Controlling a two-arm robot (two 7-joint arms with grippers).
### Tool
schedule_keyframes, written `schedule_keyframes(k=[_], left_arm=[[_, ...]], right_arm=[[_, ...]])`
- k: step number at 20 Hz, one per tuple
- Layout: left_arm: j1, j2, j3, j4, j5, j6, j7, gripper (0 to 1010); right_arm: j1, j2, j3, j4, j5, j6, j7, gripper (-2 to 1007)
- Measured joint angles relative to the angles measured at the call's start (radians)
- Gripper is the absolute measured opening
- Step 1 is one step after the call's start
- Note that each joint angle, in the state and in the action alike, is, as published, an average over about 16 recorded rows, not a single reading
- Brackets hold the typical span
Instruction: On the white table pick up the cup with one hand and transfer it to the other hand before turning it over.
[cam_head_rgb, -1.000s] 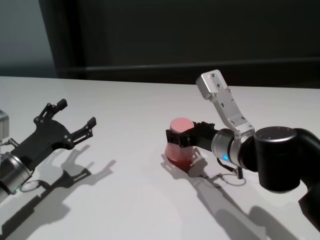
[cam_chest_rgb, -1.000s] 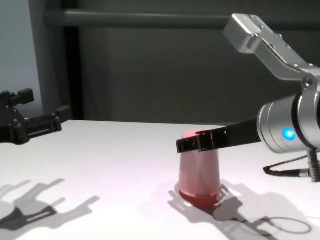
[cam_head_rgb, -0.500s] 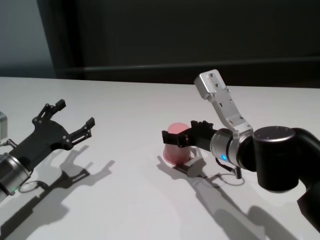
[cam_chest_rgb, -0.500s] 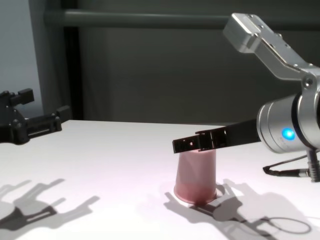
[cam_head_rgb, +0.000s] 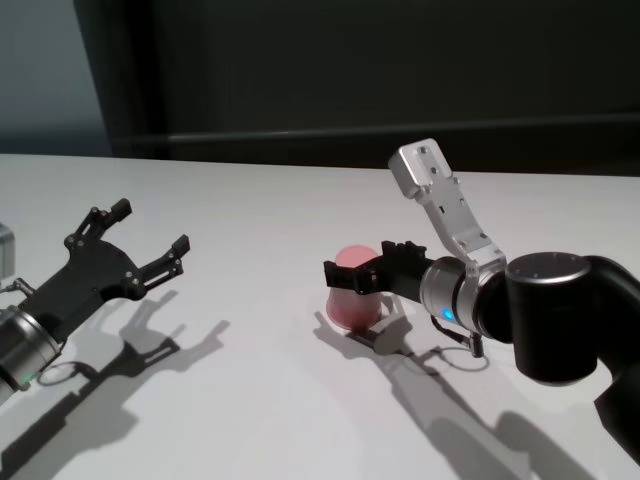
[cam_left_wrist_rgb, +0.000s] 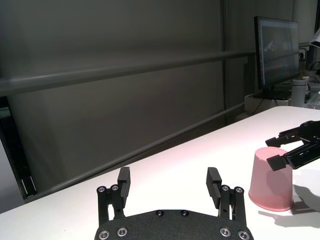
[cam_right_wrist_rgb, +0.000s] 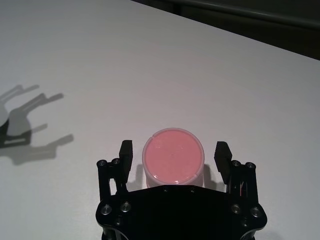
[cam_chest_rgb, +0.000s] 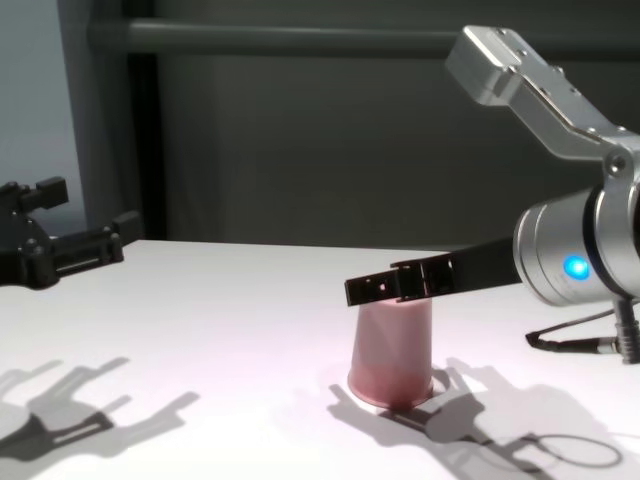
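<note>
Your cup (cam_head_rgb: 352, 296) stands upside down on the white table (cam_head_rgb: 300, 400), wide rim on the surface and flat base facing up — you can see that round pink base plainly in the right wrist view (cam_right_wrist_rgb: 173, 154). It sits a little right of the table's middle, close in front of the right arm.

Your right gripper (cam_head_rgb: 362, 272) reaches in from the right and straddles the upper part of the cup. Its fingers (cam_right_wrist_rgb: 125, 149) are spread, one on each side of the base, and the right wrist view shows a strip of table between each finger and the cup wall — no pinch, no contact that you can see. From the chest view the near finger (cam_chest_rgb: 385, 287) crosses in front of the cup's top (cam_chest_rgb: 392, 335), level with the base. From the left wrist view the cup (cam_left_wrist_rgb: 271, 178) rests flat on the table with the right gripper's fingertips around its top.

Your left gripper (cam_head_rgb: 145, 240) hovers over the left side of the table, well apart from the cup, its fingers (cam_left_wrist_rgb: 123, 179) spread wide and holding nothing. Its shadow lies on the table beneath it.
</note>
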Motion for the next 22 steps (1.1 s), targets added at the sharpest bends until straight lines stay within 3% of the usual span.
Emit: schedule_keyframes(k=[13,17,22], left_arm=[[0.000,0.000,0.000,0.000,0.000,0.000,0.000,1001],[0.000,0.000,0.000,0.000,0.000,0.000,0.000,1001],[0.000,0.000,0.000,0.000,0.000,0.000,0.000,1001]], right_arm=[[0.001,-0.010,0.017,-0.027,-0.034,-0.034,-0.001,1002],[-0.003,-0.011,0.030,-0.049,-0.058,-0.066,0.000,1002],[-0.016,0.000,0.045,-0.074,-0.100,-0.136,0.009,1002]])
